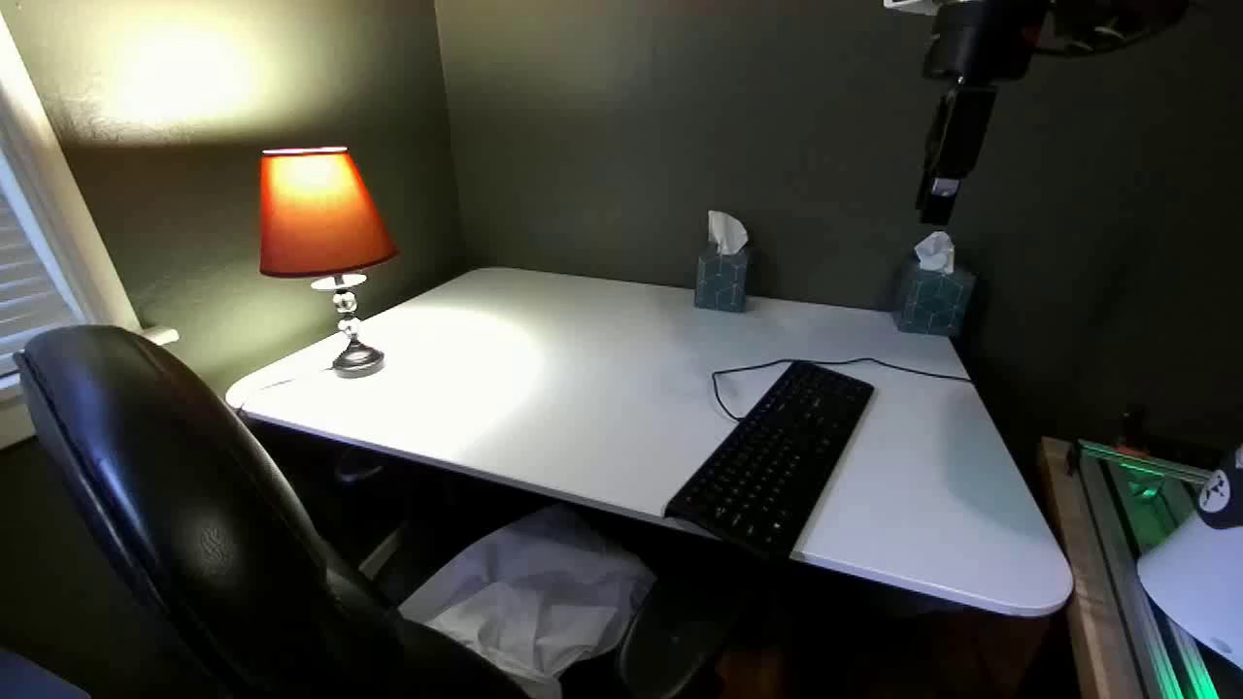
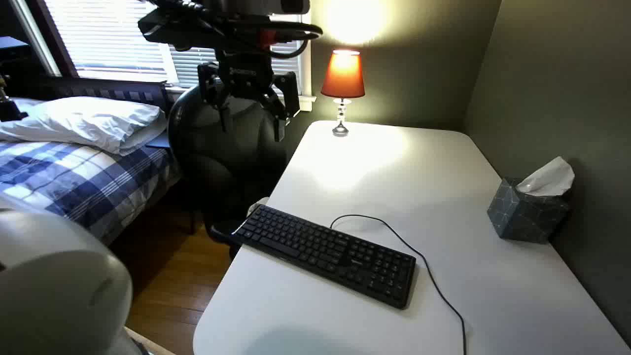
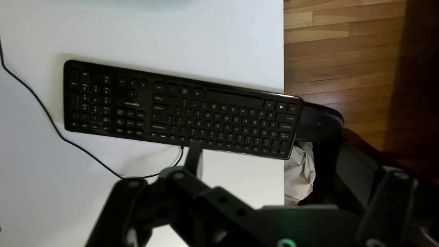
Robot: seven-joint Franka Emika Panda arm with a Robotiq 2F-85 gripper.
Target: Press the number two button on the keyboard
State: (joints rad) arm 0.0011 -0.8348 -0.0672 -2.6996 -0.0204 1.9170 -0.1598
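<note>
You have a white desk [image 1: 602, 388] spreading across the middle of the frame in an exterior view. Your black chair [image 1: 194, 505] fills the lower left there.

You find the keyboard [image 2: 330, 251] lying on the desk, aslant in the lower middle of the frame in an exterior view, with its left end jutting past the desk's edge; in the wrist view it crosses the middle of the frame. A lit lamp [image 1: 320, 218] with an orange-red shade stands on the desk, at the left of the frame in an exterior view.

Your gripper [image 2: 252, 125] hangs in the upper part of the frame in an exterior view, left of centre, its two fingers spread wide, tips downward, well apart from the keyboard. In the wrist view its parts fill the bottom of the frame, and one dark fingertip [image 3: 193, 157] covers a little of the keyboard's lower edge.

You see a left-hand tissue box [image 1: 721, 283] right of centre in an exterior view, and a right-hand tissue box [image 1: 934, 299] farther right. A thin black cable [image 3: 64, 138] runs from the keyboard's lower edge off the left side of the wrist view. The number pad [image 3: 91, 99] sits at the keyboard's left end there, its legends upside down.
</note>
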